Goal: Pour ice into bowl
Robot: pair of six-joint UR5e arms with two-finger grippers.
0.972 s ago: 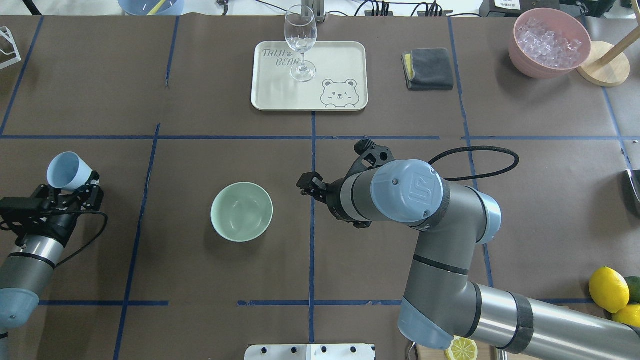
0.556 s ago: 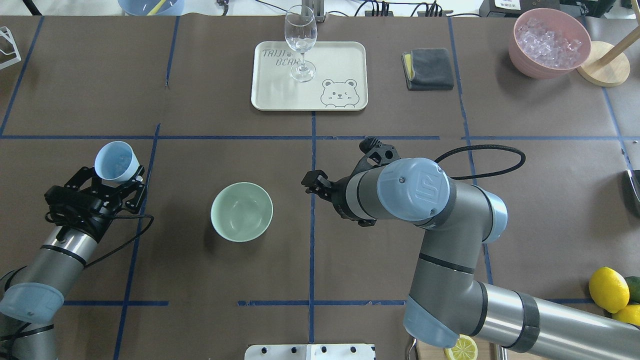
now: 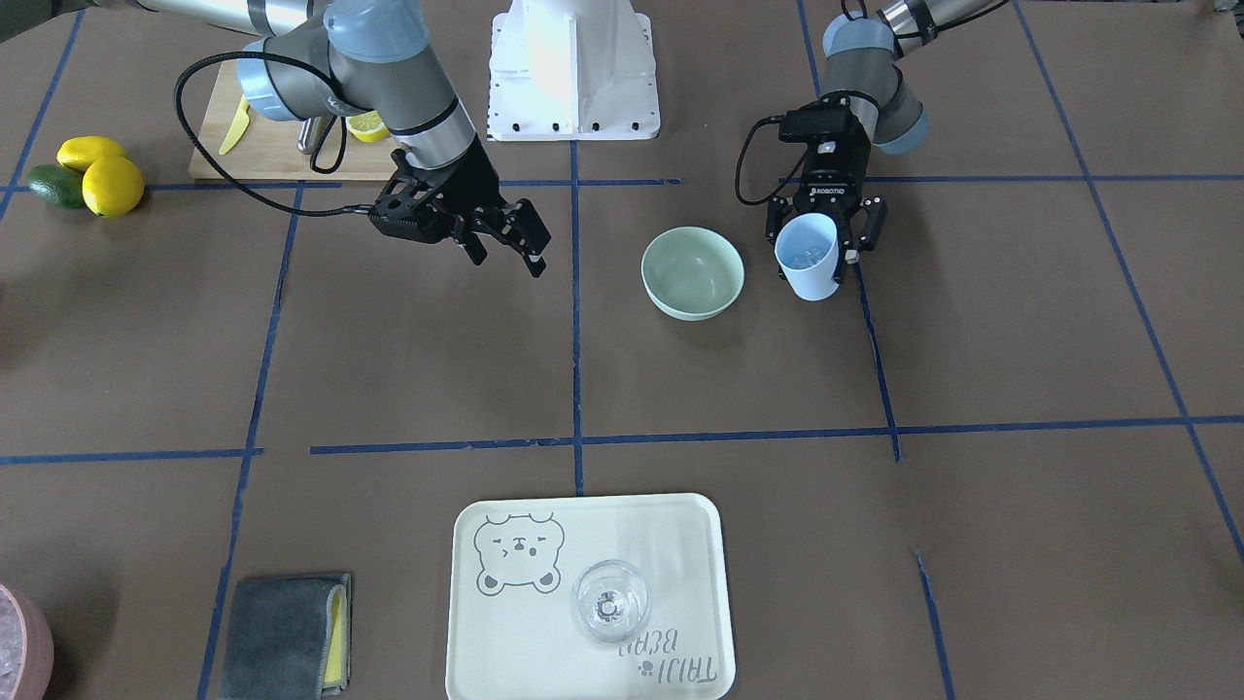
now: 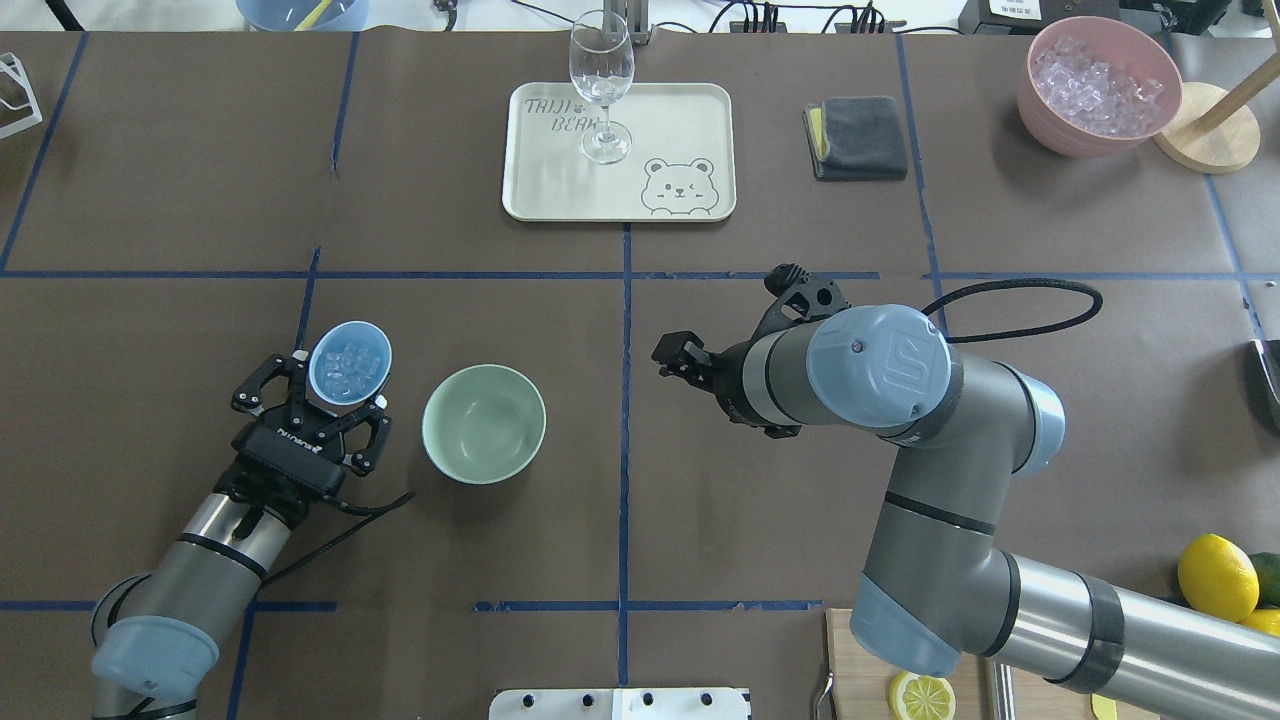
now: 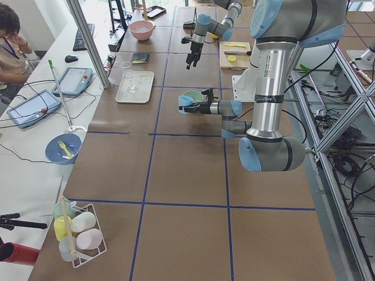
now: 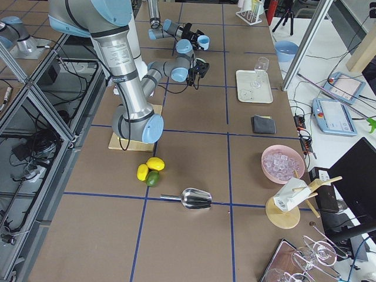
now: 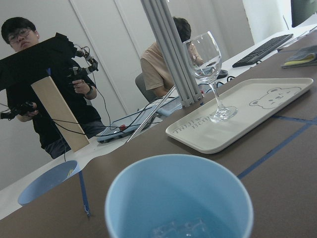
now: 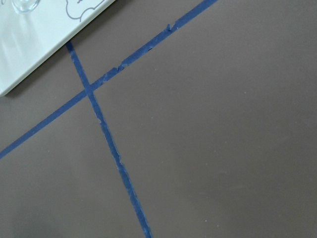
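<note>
The pale mint-green bowl (image 4: 484, 423) stands empty on the brown table; it also shows in the front view (image 3: 692, 272). My left gripper (image 4: 338, 388) is shut on a light blue cup (image 4: 350, 362), held upright just left of the bowl and apart from it. Ice (image 4: 348, 362), clear cubes, lies inside the cup and also shows in the left wrist view (image 7: 181, 229). In the front view the cup (image 3: 809, 255) is to the bowl's right. My right gripper (image 4: 672, 355) is open and empty, to the right of the bowl, over the table.
A cream tray (image 4: 690, 110) with a wine glass (image 4: 601, 85) sits at the back centre. A grey cloth (image 4: 856, 137) and a pink bowl (image 4: 1040, 110) of ice are at the back right. Lemons (image 4: 1216, 578) and a cutting board (image 4: 860, 680) are at the near right.
My left arm has swung right with the blue cup, bringing it beside the bowl with its mouth facing up. My right arm has moved right, away from the bowl.
</note>
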